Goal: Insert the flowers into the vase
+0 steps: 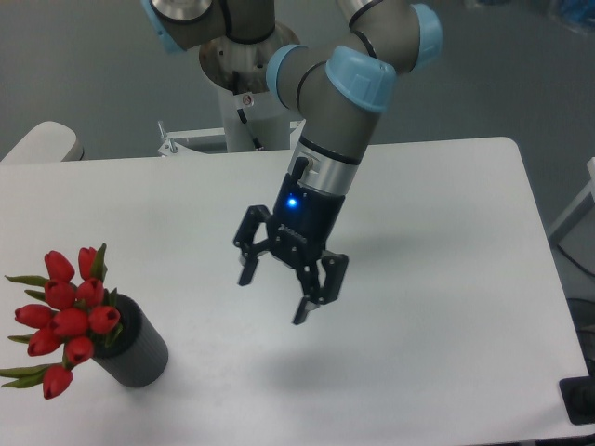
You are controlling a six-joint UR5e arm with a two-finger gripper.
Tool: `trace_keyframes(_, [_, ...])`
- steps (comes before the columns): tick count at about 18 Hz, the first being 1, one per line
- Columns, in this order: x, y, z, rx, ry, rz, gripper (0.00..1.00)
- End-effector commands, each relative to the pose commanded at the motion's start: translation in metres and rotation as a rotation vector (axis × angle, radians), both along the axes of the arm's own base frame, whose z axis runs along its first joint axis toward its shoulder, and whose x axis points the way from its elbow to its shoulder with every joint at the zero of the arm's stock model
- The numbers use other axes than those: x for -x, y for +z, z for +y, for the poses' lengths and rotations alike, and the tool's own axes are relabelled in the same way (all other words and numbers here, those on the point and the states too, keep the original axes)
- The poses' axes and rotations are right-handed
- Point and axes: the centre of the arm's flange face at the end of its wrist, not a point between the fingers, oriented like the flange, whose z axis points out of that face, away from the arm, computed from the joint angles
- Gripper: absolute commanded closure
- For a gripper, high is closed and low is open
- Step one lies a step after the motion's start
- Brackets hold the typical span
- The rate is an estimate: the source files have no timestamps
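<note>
The flowers (67, 311), a bunch of red tulip buds with green leaves, stand in the dark grey vase (138, 353) at the front left of the white table (446, 279). The buds and leaves stick out of the vase's mouth toward the left, and the stems are hidden inside. My gripper (275, 299) hangs above the middle of the table, well to the right of the vase. Its two black fingers are spread apart with nothing between them. A blue light glows on its wrist.
The arm's base column (244, 88) stands at the table's far edge. A pale rounded object (42, 144) sits at the far left corner. A dark item (581, 400) shows at the right front edge.
</note>
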Motion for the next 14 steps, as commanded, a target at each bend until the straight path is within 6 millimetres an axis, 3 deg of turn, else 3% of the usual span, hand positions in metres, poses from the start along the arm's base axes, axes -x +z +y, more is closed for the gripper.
trace_keyframes(6, [0.004,0.002,-0.012,0.139,-0.046,0.108,0.0])
trace_keyframes(14, [0.035,0.047,-0.021,0.368,-0.249,0.219,0.0])
